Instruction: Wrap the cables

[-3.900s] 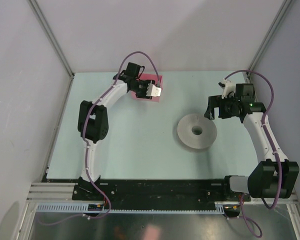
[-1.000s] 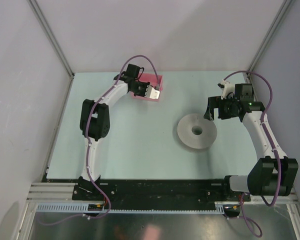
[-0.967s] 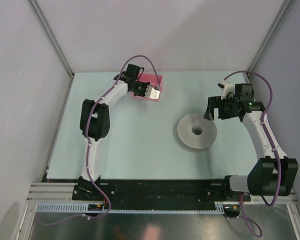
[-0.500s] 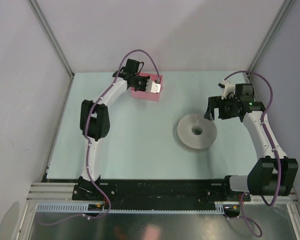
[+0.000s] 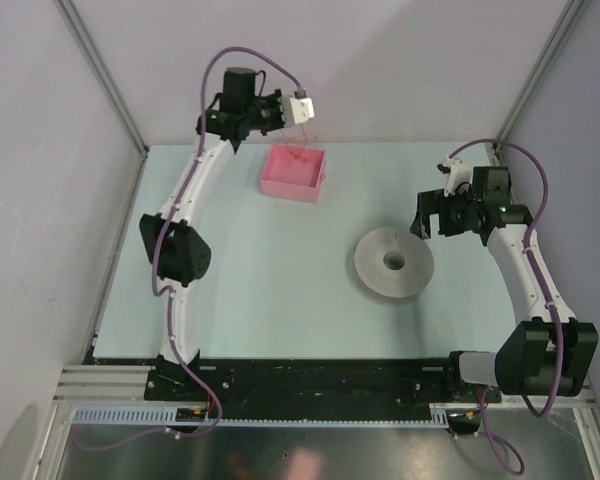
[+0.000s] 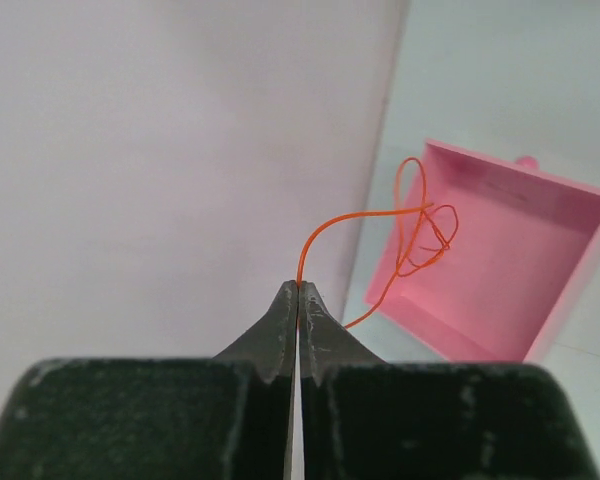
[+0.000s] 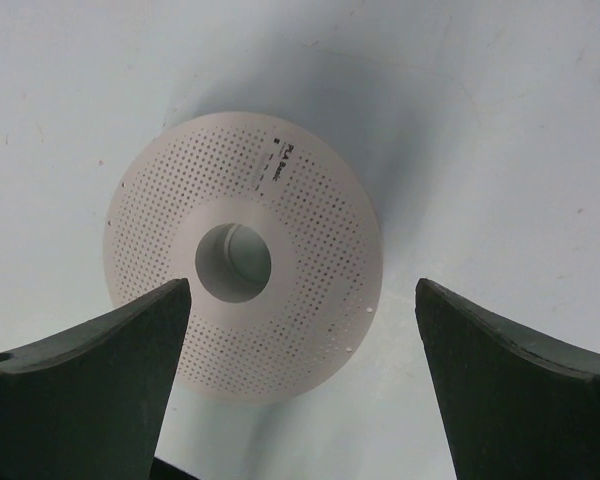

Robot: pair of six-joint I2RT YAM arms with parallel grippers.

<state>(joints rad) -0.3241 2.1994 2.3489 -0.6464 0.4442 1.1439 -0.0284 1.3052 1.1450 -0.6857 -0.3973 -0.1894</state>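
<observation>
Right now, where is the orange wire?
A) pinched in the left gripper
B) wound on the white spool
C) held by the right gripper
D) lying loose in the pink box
A: the left gripper has its tips shut on the wire, whose tangle dangles over the box; the right gripper stands open over the spool.

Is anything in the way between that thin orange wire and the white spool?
Nothing visible lies between the orange wire, pinched in the left gripper, and the white spool; the open right gripper hangs near the spool.
</observation>
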